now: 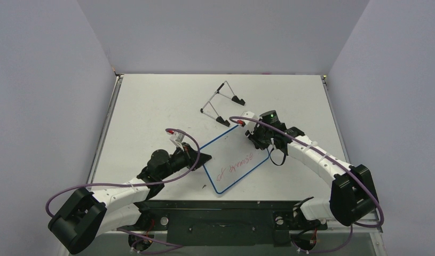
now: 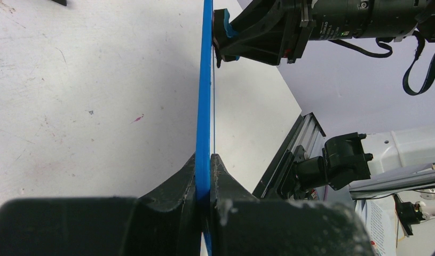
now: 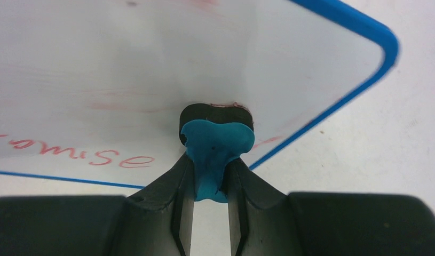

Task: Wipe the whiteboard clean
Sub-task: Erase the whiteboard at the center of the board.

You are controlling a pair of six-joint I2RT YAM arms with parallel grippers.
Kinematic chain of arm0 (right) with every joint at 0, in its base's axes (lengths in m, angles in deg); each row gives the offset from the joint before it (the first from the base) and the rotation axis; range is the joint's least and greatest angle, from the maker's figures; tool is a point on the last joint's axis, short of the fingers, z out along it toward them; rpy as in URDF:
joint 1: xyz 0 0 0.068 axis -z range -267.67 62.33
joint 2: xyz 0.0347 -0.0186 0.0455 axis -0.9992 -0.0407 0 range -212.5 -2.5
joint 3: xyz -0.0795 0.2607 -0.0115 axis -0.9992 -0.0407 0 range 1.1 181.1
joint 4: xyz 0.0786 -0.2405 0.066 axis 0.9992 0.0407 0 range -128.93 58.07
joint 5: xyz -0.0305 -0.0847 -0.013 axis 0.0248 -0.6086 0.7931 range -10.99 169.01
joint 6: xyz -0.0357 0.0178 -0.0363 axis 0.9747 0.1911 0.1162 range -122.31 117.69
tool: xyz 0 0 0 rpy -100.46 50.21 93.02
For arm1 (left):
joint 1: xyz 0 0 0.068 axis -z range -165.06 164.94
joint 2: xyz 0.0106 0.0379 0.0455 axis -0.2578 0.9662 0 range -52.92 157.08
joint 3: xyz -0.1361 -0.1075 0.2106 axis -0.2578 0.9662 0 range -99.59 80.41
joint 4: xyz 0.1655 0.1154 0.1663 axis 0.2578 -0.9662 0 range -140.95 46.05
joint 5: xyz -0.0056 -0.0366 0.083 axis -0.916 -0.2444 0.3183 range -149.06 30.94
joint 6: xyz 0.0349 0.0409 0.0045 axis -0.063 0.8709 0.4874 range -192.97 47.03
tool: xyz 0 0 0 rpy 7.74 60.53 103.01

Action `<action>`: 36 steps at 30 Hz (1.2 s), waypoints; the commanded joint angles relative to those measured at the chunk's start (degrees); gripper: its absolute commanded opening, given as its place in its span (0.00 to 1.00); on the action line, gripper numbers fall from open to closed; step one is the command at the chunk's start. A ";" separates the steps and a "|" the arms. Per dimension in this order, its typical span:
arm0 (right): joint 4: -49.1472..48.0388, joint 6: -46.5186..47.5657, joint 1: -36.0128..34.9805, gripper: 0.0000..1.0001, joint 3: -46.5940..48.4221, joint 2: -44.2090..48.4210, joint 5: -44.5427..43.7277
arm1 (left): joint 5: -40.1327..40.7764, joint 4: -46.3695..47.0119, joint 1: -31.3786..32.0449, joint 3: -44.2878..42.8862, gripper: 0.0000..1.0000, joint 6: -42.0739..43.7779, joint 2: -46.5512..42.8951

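Note:
A blue-framed whiteboard [image 1: 234,159] is held up above the table with red writing [image 1: 235,165] across its lower half. My left gripper [image 1: 203,158] is shut on the board's left edge; the left wrist view shows the blue frame [image 2: 205,96] edge-on between my jaws. My right gripper [image 1: 256,136] is shut on a blue eraser [image 3: 215,146], whose black felt pad [image 3: 215,112] presses on the board near its far right corner. The right wrist view shows red letters [image 3: 81,153] to the left of the eraser and faint pink smears above it.
A folded wire stand [image 1: 221,102] with black feet lies just beyond the board. A small dark speck [image 1: 203,186] sits on the table by the board's near corner. The black rail [image 1: 220,205] runs along the near edge.

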 commanded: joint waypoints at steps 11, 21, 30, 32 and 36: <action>-4.59 -5.00 3.31 0.00 1.06 2.69 -0.98 | -4.62 7.73 1.22 -1.27 0.00 -0.87 -0.61; 7.62 7.50 -4.38 0.00 3.01 1.76 15.75 | -4.89 8.35 1.32 -1.03 0.00 -0.80 -0.54; -4.07 -5.16 3.95 0.00 1.16 2.42 -0.75 | -5.10 7.65 1.25 -1.49 0.00 -0.54 -0.22; -2.87 -4.28 4.16 0.00 1.02 2.31 1.93 | -5.43 7.86 1.26 -1.68 0.00 -0.60 0.39; 1.96 0.07 -0.74 0.00 2.16 1.49 10.16 | -5.69 8.49 1.25 -2.04 0.00 -1.12 1.13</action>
